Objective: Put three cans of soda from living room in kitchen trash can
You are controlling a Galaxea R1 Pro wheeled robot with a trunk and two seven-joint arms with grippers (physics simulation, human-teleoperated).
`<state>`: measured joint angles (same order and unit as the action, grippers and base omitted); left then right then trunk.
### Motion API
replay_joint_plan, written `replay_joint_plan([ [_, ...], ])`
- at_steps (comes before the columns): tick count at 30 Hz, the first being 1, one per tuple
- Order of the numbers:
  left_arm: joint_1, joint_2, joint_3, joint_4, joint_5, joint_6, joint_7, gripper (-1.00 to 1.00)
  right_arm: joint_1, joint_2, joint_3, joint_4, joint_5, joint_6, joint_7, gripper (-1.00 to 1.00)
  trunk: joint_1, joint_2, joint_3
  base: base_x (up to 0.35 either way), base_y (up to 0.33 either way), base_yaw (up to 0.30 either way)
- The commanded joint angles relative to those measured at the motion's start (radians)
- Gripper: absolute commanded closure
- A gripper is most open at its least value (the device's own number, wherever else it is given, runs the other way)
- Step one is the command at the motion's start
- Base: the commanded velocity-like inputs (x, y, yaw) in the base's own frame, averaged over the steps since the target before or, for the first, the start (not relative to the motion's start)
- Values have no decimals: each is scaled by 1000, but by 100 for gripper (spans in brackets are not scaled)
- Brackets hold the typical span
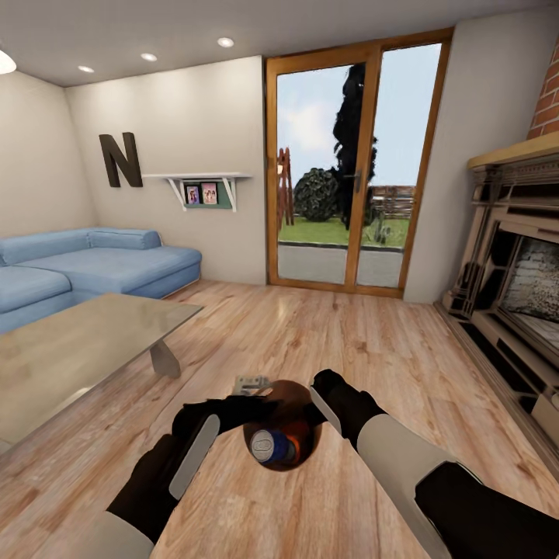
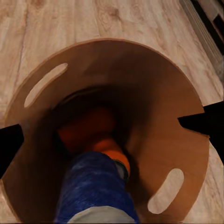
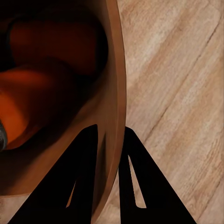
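Note:
The trash can (image 1: 304, 401), copper-brown inside, hangs low between my arms over the wood floor of the living room. Inside it lies the blue soda can (image 1: 270, 447) with its grey top up, and an orange can (image 1: 289, 449) shows beside it. In the left wrist view the blue can (image 2: 98, 191) rests on orange cans (image 2: 91, 130) deep in the bin (image 2: 186, 154). My left gripper (image 1: 250, 405) (image 2: 100, 128) stands open over the mouth, holding nothing. My right gripper (image 1: 321, 404) (image 3: 109, 135) is shut on the bin's wall (image 3: 114, 70), one finger inside and one outside.
A glass coffee table (image 1: 85, 341) stands close at the left, with the blue corner sofa (image 1: 93, 268) behind it. The fireplace (image 1: 520, 287) lines the right wall. Glass doors (image 1: 349, 171) are straight ahead, and open wood floor (image 1: 310, 326) lies between.

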<state>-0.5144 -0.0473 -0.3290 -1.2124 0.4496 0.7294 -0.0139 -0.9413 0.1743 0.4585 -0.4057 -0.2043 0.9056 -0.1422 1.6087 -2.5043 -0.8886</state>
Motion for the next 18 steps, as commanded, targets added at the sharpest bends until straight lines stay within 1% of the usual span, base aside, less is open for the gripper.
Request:
replay_joint_plan([
  [1, 8, 18, 1, -2, 1, -3, -1, -100, -1, 0, -2, 0, 0, -1, 3, 100, 0, 0, 0, 0, 0, 0],
  [6, 23, 72, 8, -2, 4, -7, 1, -100, -1, 0, -2, 0, 0, -2, 3, 100, 0, 0, 0, 0, 0, 0],
  [7, 27, 95, 13, 0, 5, -9, 3, -100, -1, 0, -3, 0, 0, -2, 2, 100, 0, 0, 0, 0, 0, 0],
  [9, 35, 117, 21, 1, 6, -13, 4, -100, -1, 0, -3, 1, 0, -3, 2, 100, 0, 0, 0, 0, 0, 0],
  [10, 51, 136, 35, 1, 7, -27, 3, -100, -1, 0, -3, 1, -1, -4, 1, 100, 0, 0, 0, 0, 0, 0],
  [11, 87, 155, 75, 1, 8, -68, -1, -100, -1, 0, -3, 1, -1, -5, 1, 100, 0, 0, 0, 0, 0, 0],
  [12, 112, 163, 113, 1, 7, -100, -3, -100, -1, 0, -3, 1, -1, -5, 0, 100, 0, 0, 0, 0, 0, 0],
  [15, 145, 172, 171, 3, 4, -145, -4, -100, -1, 0, -3, 0, 0, -5, 1, 100, 0, 0, 0, 0, 0, 0],
  [16, 163, 176, 200, 5, 2, -173, -4, -100, -1, 0, -3, -1, 0, -5, 0, 100, 0, 0, 0, 0, 0, 0],
  [17, 204, 185, 232, 9, -1, -241, -3, -100, -1, 0, -5, -4, -1, -5, 0, 100, 0, 0, 0, 0, 0, 0],
  [18, 213, 188, 236, 11, -1, -258, -2, -100, -2, 0, -5, -5, -2, -5, 0, 100, 0, 0, 0, 0, 0, 0],
])
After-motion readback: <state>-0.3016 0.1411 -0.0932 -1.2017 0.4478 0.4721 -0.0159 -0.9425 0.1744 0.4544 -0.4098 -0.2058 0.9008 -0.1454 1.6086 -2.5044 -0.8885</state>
